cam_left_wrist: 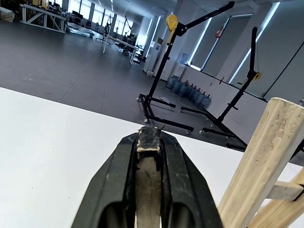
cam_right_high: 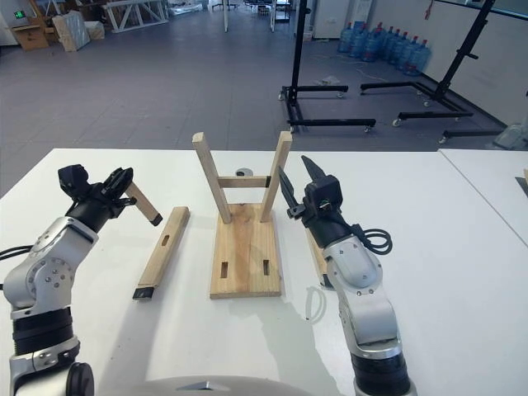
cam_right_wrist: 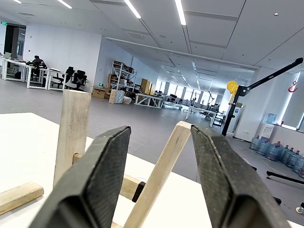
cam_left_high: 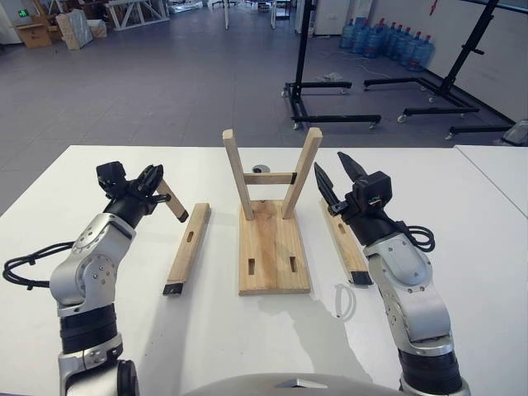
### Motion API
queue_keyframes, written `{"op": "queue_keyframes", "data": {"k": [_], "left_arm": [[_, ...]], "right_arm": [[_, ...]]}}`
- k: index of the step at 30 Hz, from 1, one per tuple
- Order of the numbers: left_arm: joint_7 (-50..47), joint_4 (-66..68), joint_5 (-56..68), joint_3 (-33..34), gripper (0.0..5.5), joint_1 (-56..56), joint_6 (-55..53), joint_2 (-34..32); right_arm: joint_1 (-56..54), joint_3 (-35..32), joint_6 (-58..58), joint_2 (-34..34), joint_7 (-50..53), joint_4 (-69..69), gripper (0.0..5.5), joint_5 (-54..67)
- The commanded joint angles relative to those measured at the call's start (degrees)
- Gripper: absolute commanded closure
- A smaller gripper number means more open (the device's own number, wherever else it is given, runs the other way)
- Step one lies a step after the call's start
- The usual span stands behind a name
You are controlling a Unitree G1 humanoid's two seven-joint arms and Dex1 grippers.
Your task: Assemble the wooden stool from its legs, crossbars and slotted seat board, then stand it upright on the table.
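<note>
Stool half built, I reckon. My left claw [cam_left_high: 155, 186], centre left of the frame, is clamped on a short crossbar [cam_left_high: 173, 203] that slants down toward the table [cam_left_high: 99, 165]. My right claw [cam_left_high: 329, 162], right of centre, hangs with its jaws spread and nothing between them, just beside the two upright legs [cam_left_high: 239, 177]. Those legs stand in the far end of the seat board [cam_left_high: 274, 247], lying flat mid-frame, and a bar [cam_left_high: 271, 178] joins them. Its two near slots [cam_left_high: 250, 266] are bare. One loose leg [cam_left_high: 188, 246] lies left of the board, a second loose leg [cam_left_high: 345, 246] right. Next, I judge, the held crossbar must go into the left leg's slot, end squared to it.
</note>
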State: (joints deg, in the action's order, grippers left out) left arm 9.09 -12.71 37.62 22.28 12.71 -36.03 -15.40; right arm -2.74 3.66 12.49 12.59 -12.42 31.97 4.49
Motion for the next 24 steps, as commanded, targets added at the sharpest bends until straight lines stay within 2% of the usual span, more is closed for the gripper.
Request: {"op": "queue_keyframes", "data": {"k": [1, 7, 12, 24], "left_arm": [[-0.75, 0.35, -0.43, -0.47, 5.11, -4.05, 2.65, 3.84], [-0.97, 1.9, -3.53, -2.0, 5.11, -7.94, 7.36, 6.71], [-1.86, 4.58, -4.48, -0.86, 5.11, -6.04, 10.14, 6.5], [0.04, 8.59, -10.41, -5.49, 5.11, -4.31, 15.37, 6.14]], "right_arm": [[0.04, 0.22, -0.11, -0.3, 0.03, -0.48, 3.16, -0.27], [-0.23, 0.29, -0.1, -0.37, -0.06, -0.65, 3.16, -0.17], [-0.17, 0.62, 0.03, -0.47, -0.19, -0.58, 3.16, -0.07], [-0.31, 1.34, -0.09, -1.24, 0.12, -0.67, 3.16, -0.43]]}}
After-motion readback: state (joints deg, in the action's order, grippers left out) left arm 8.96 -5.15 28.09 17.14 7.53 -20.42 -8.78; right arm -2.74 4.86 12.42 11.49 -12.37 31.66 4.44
